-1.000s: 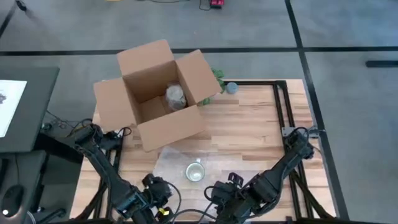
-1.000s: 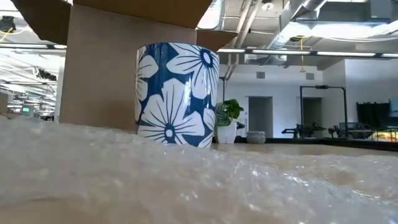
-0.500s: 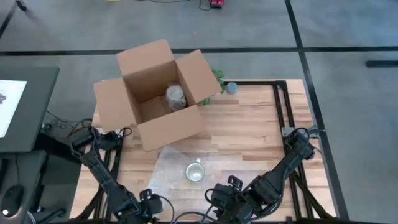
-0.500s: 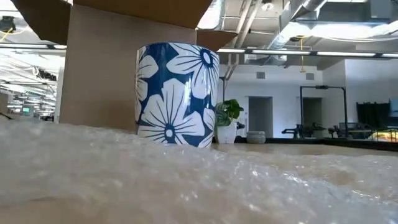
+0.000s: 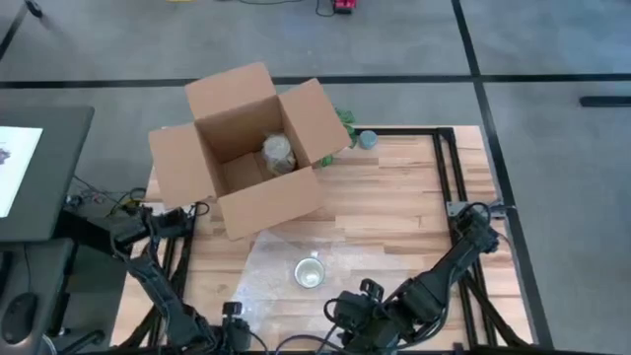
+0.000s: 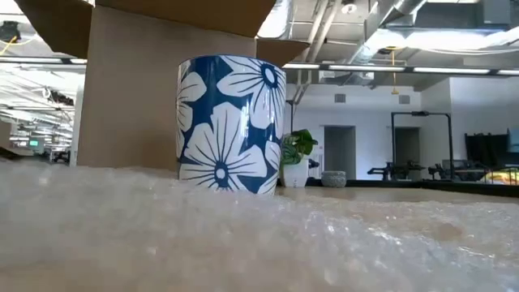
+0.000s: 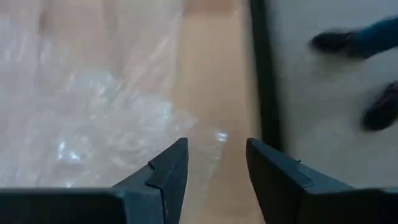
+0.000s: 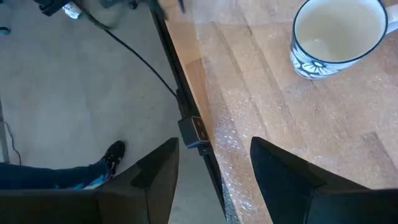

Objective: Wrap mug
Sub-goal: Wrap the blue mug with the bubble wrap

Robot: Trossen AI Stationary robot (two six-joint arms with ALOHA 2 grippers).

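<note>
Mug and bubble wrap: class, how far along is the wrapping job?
Done: the mug stands upright on the flat bubble wrap. In hand: the left gripper is open at a corner of the sheet; the right gripper is open over the table's near edge. Left: folding the wrap around the bare mug.
</note>
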